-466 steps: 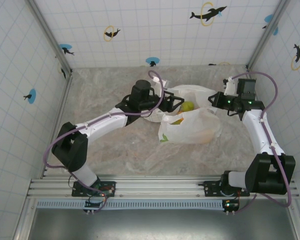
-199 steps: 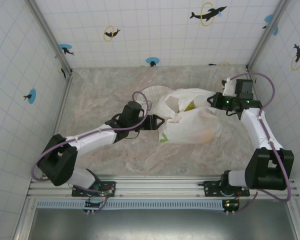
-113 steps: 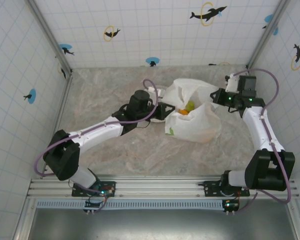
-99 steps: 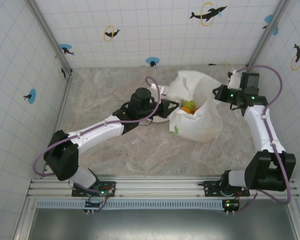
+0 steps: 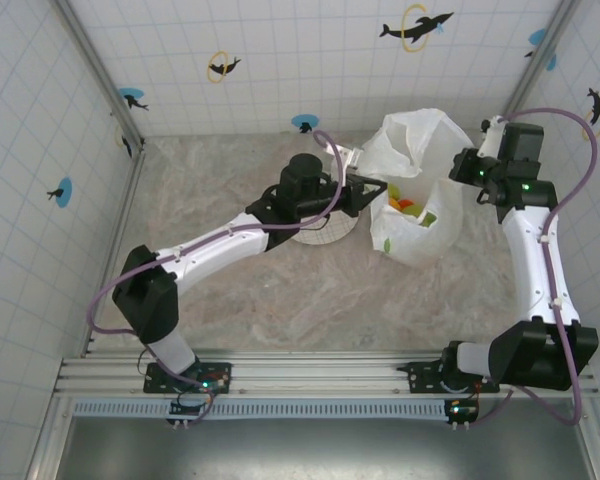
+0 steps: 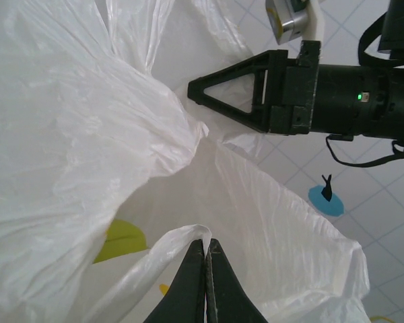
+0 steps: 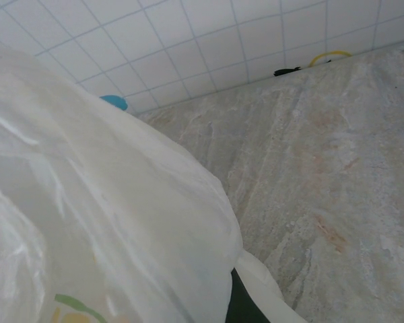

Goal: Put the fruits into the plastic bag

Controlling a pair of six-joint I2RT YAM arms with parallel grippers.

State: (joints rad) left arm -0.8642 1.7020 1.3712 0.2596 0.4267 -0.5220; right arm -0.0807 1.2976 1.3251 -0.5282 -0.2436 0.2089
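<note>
The plastic bag [image 5: 417,215] hangs lifted between both arms at the back right, its mouth open upward. Several fruits [image 5: 408,208], orange, red and green, lie inside it. My left gripper [image 5: 376,190] is shut on the bag's near handle; in the left wrist view the handle's strip is pinched between the shut tips of the left gripper [image 6: 207,243]. My right gripper [image 5: 467,170] is shut on the opposite handle, and its dark fingers [image 6: 196,89] pull the film taut. In the right wrist view the bag [image 7: 101,202] hides most of the right gripper [image 7: 246,304].
The flat white round plate [image 5: 318,236] lies on the marble table under my left forearm. The tiled back wall [image 5: 310,70] and right wall [image 5: 580,150] stand close to the bag. Open tabletop [image 5: 310,300] stretches toward the near edge.
The left gripper shut on the bag's handle. Both arms then raised the bag and carried it toward the back right corner, off the plate, with its mouth pulled open.
</note>
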